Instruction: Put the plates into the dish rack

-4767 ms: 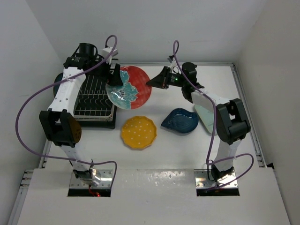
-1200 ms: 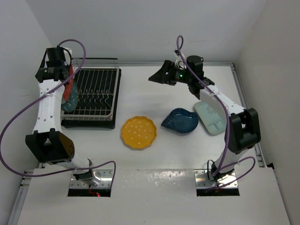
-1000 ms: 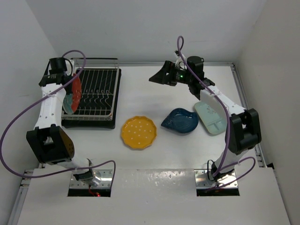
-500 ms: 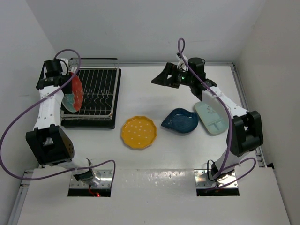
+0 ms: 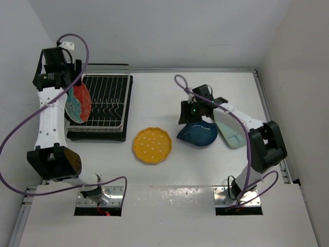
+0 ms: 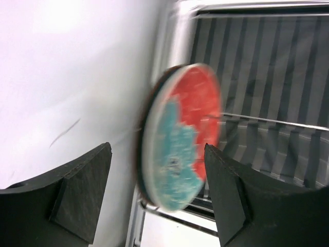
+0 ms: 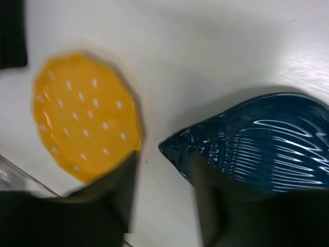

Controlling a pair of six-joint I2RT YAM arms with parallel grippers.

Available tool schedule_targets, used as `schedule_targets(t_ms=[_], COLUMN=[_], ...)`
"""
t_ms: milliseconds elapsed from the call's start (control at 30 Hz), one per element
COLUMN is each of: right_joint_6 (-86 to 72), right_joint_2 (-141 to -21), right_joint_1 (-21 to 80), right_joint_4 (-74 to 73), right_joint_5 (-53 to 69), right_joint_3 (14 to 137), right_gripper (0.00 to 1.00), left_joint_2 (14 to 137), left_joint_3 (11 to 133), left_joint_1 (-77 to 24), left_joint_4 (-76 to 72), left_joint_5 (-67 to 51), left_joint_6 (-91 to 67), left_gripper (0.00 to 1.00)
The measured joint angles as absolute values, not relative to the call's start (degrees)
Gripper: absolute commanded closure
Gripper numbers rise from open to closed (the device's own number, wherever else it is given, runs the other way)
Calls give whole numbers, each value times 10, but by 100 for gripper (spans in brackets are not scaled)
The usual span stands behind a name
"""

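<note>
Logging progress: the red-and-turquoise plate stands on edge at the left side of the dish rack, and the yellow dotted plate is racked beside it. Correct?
Not quite. The red-and-turquoise plate does stand on edge at the left side of the dish rack, but the yellow dotted plate is not racked. It lies flat on the table, as the top external view shows.

Your right gripper (image 7: 164,206): fingers (image 7: 103,206) spread, blurred. Tip of blue leaf plate (image 7: 257,141) points into gap between them. Beside it, not touching, yellow dotted plate (image 7: 85,116) on white table (image 7: 205,46).
</note>
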State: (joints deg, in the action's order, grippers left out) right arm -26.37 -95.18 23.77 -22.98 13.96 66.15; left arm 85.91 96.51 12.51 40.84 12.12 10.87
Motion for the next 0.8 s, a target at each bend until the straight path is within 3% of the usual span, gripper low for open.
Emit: schedule_targets(t_ms=[67, 133, 167, 233, 333, 500, 633, 733, 767, 800], right_joint_6=[-246, -234, -227, -212, -199, -179, -162, -150, -146, -143], right_joint_2=[-959, -977, -992, -1025, -1087, -1175, -1185, -1185, -1184, -1184], right_joint_1=[276, 312, 329, 350, 364, 368, 378, 389, 392, 392], right_joint_4=[-243, -243, -240, -240, -251, -238, -227, -219, -213, -207], right_joint_5=[140, 144, 146, 145, 133, 113, 94, 77, 75, 78], right_joint_3=[649, 648, 650, 661, 706, 777, 784, 781, 777, 775], right_gripper=[57, 29, 24, 19, 19, 29, 30, 49, 62, 69], left_joint_2=[859, 859, 859, 859, 860, 860, 860, 859, 859, 859], left_joint_3=[986, 1000, 1003, 1003, 1000, 991, 989, 988, 988, 988], left_joint_1=[102, 78, 65, 44, 21, 15, 15, 15, 15, 15], left_joint_4=[426, 444, 454, 476, 507, 532, 540, 542, 542, 542], left_joint_5=[94, 50, 25, -23, -83, -131, -142, -145, -147, -147], left_joint_6=[116, 129, 136, 151, 168, 180, 182, 182, 184, 184], left_gripper=[23, 23, 23, 23, 23, 23, 23, 23, 23, 23])
